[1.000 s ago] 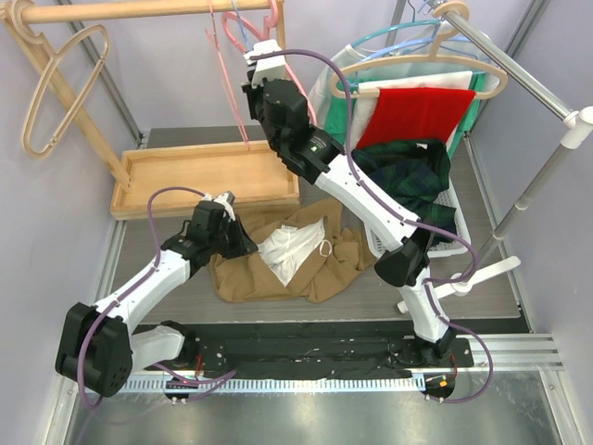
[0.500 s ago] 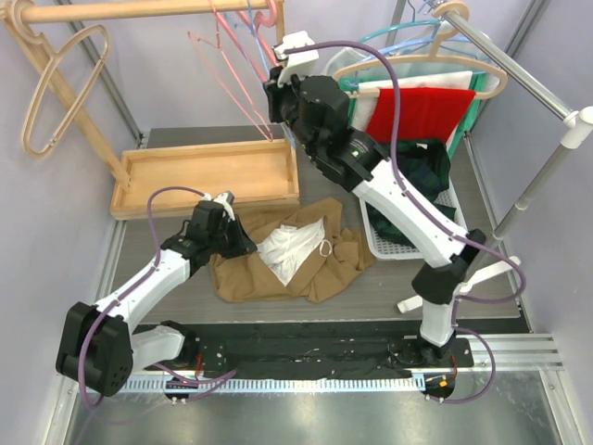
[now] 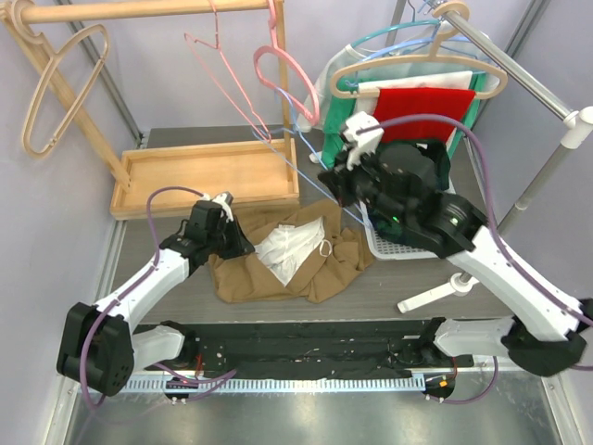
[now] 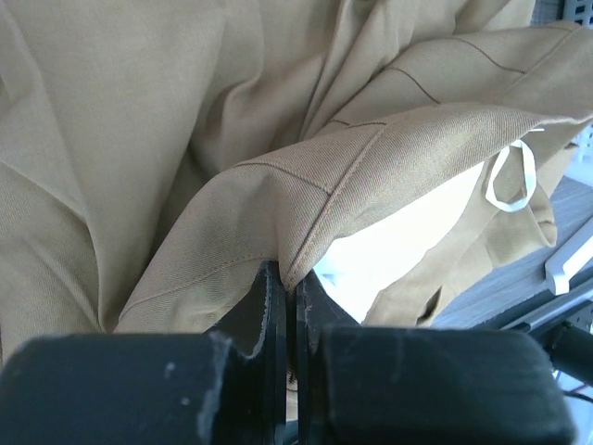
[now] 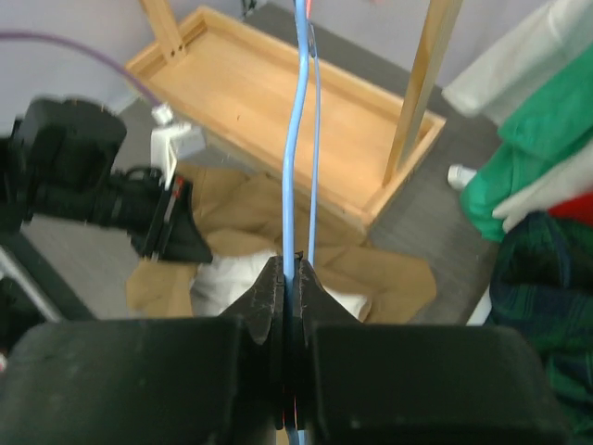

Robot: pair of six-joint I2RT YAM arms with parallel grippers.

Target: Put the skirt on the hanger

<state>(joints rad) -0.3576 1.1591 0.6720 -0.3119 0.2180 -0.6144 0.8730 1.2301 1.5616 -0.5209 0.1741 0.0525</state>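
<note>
The tan skirt [image 3: 315, 264] with white lining lies crumpled on the table in the top view. My left gripper [image 3: 243, 248] is shut on a fold of its edge; in the left wrist view the jaws [image 4: 287, 273] pinch the tan cloth [image 4: 185, 139]. My right gripper [image 3: 335, 190] is shut on a thin blue wire hanger [image 3: 301, 171] and holds it slanted above the skirt's far side. In the right wrist view the jaws [image 5: 295, 271] clamp the blue wire [image 5: 296, 139], with the skirt [image 5: 232, 209] and left gripper [image 5: 190, 243] below.
A wooden tray [image 3: 204, 171] lies behind the skirt. Pink hangers [image 3: 278, 74] and a beige hanger [image 3: 56, 83] hang on the wooden rack. A white basket [image 3: 408, 248] with dark plaid cloth sits at the right, under a metal rail [image 3: 519, 65] with hung garments.
My right arm came down and to the right from the wooden rack, bringing the blue hanger off it and over the skirt. The pink hangers swung. My left arm stayed still.
</note>
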